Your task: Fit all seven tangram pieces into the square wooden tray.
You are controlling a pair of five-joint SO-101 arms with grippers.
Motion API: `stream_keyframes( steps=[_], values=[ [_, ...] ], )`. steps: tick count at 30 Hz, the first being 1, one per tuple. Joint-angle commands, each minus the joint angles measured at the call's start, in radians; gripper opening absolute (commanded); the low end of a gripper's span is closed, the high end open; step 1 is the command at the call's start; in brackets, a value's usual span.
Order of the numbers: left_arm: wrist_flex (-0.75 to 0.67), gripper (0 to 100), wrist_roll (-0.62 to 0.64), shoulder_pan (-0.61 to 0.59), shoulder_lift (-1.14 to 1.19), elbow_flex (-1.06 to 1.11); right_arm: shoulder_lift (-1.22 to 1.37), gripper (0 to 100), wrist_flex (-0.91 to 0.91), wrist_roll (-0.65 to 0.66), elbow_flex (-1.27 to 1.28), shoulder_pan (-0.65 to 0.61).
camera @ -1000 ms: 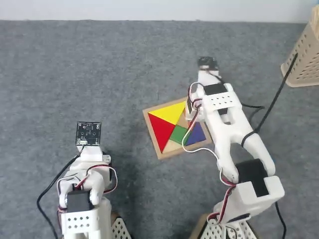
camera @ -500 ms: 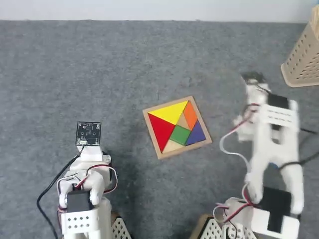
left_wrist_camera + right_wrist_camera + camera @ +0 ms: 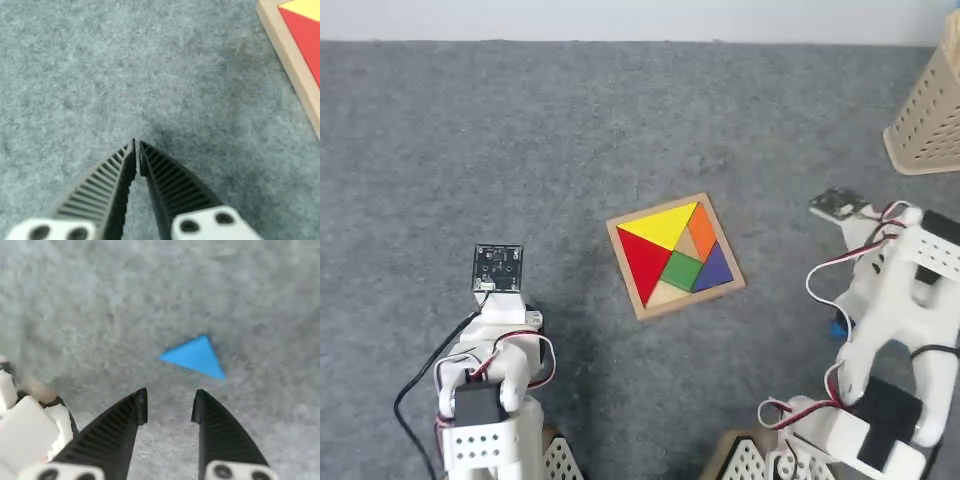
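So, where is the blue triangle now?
Right wrist view: the blue triangle lies on the mat just ahead of the right gripper's open fingers, outside the tray.

The square wooden tray (image 3: 624, 268) was seen lying askew near the middle of the grey table (image 3: 520, 120). Inside it, a yellow triangle (image 3: 660, 228), red triangle (image 3: 642, 262), orange piece (image 3: 702, 230), green square (image 3: 680, 270) and purple triangle (image 3: 715, 268) were packed edge to edge, along with two pale wood-coloured patches. The left arm (image 3: 485, 385) was held well apart from the tray. The right arm (image 3: 895, 300) was placed off to the tray's right, with a small blue scrap (image 3: 837, 328) just beside it. A perforated beige basket (image 3: 930, 110) was set at the far right edge.
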Motion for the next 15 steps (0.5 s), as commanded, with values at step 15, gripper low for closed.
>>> stream_keyframes(
  steps=[15],
  values=[
    [0.006,1,0.008,-0.005,-0.021,-0.019,-0.074,21.7,-0.363,0.123,0.219,0.11]
  ],
)
